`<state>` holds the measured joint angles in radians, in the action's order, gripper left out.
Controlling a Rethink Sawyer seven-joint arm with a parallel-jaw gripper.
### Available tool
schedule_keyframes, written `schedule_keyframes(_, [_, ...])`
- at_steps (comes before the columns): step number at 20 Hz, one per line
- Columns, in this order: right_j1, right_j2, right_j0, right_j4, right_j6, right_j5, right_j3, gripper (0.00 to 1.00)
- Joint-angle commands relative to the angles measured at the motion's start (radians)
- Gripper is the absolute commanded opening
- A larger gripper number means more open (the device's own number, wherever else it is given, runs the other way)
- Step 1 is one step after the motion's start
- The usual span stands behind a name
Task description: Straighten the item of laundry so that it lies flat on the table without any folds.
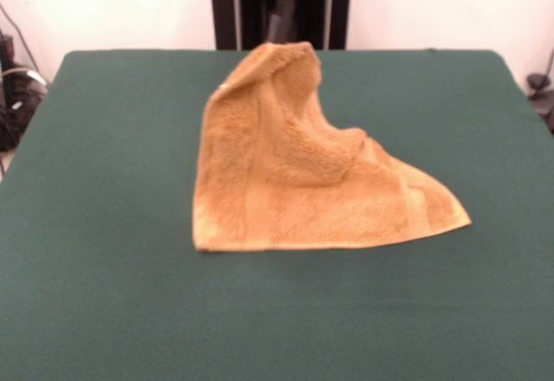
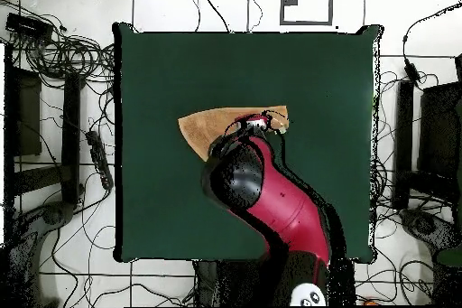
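Observation:
The item of laundry [image 1: 294,182], an orange-tan terry towel, stands in a tent on the green table [image 1: 104,268]. One far corner is pulled up to a peak at the top. The near edge and the right corner rest on the cloth top, with border bands running across the towel from the near edge. In the front view the raised peak hides the gripper, and only a dark part and a red part of the arm show above it. Overhead, the gripper [image 2: 262,124] sits at the towel's [image 2: 203,127] edge and holds it up, while the red arm [image 2: 280,200] covers much of the fabric.
Green table surface [image 2: 162,70] extends widely on all sides of the towel. Cables and dark equipment [image 2: 54,60] lie on the floor beyond the table's edges. The black pedestal [image 1: 234,4] stands behind the far edge.

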<state>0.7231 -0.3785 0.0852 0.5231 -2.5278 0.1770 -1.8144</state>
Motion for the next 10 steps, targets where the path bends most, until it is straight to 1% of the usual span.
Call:
schedule_keyframes(1, [0.041,0.133,-0.058,-0.106,0.075,0.151,-0.085,0.00])
schedule_keyframes(5, [0.070,0.173,-0.115,-0.165,0.084,0.132,-0.115,0.00])
schedule_keyframes(8, [0.095,0.213,-0.178,-0.212,0.099,0.102,-0.148,0.00])
schedule_keyframes(10, [0.110,0.231,-0.216,-0.246,0.108,0.107,-0.159,0.00])
